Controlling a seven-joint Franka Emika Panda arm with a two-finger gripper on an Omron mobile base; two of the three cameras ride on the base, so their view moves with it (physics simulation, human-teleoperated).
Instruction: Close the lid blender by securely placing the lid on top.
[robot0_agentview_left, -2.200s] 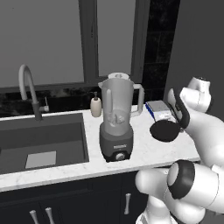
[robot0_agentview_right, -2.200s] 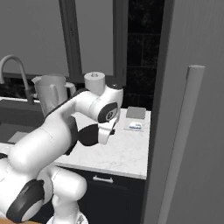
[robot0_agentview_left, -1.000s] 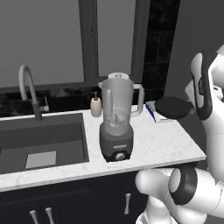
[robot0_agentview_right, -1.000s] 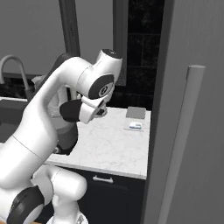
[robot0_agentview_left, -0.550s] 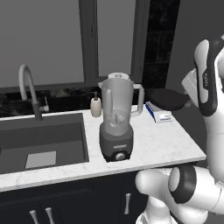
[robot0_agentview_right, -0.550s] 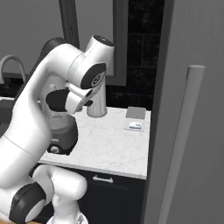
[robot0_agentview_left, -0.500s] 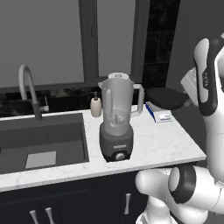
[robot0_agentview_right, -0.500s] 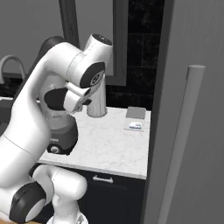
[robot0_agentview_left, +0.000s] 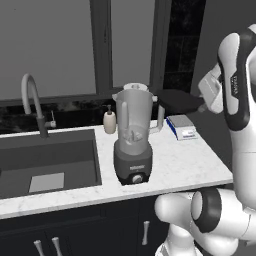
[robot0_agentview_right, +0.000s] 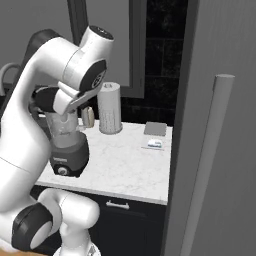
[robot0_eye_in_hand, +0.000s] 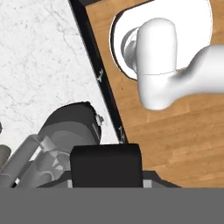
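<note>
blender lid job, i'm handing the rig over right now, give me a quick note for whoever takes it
Gripper: jaws shut on the lid, held flat in the air, up at about the height of the jar's rim.
Blender: stands on the counter right of the sink, jar open on top. In the left base view the lid hangs just to the right of the jar's rim, not over it.
Done: lid picked up and lifted.
Left: bring the lid over the jar's mouth, lower it, seat it, let go.
</note>
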